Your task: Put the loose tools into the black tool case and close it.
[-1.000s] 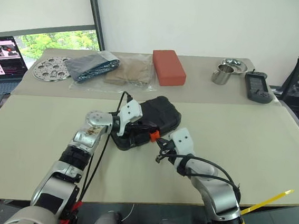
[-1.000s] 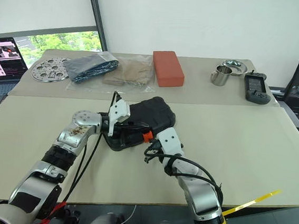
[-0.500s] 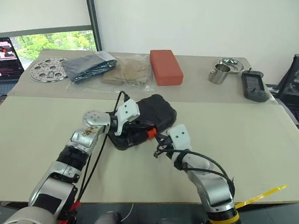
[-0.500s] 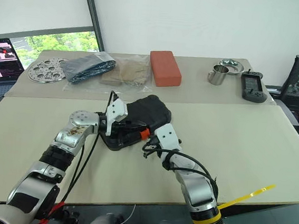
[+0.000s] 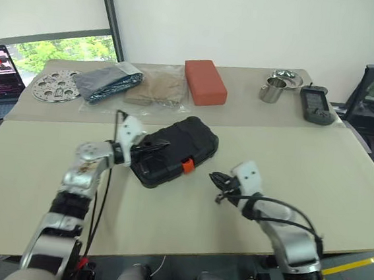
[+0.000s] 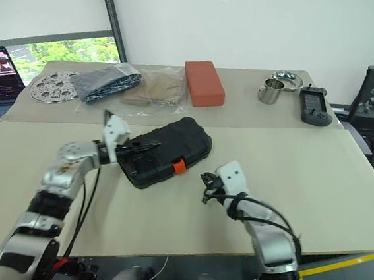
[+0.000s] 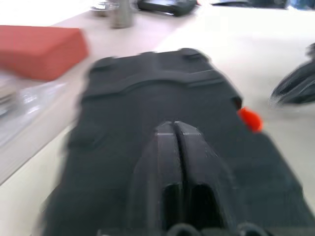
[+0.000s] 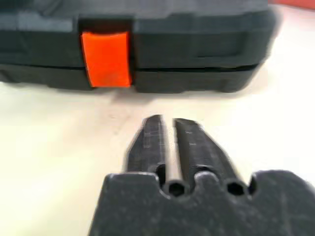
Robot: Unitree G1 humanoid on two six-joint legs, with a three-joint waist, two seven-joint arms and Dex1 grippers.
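Both grippers, left gripper (image 5: pixel 152 147) and right gripper (image 5: pixel 213 179), show fingers together and empty. Black tool case (image 5: pixel 173 150) lies closed mid-table, orange latch (image 8: pixel 106 59) down; no loose tools visible. Task appears complete.

Both eye views look down from the head across the table (image 5: pixel 342 175), sharing the closed black tool case (image 5: pixel 176 151). The left wrist view skims close over its lid; the right wrist view faces its orange latch (image 8: pixel 106 59) from nearby.
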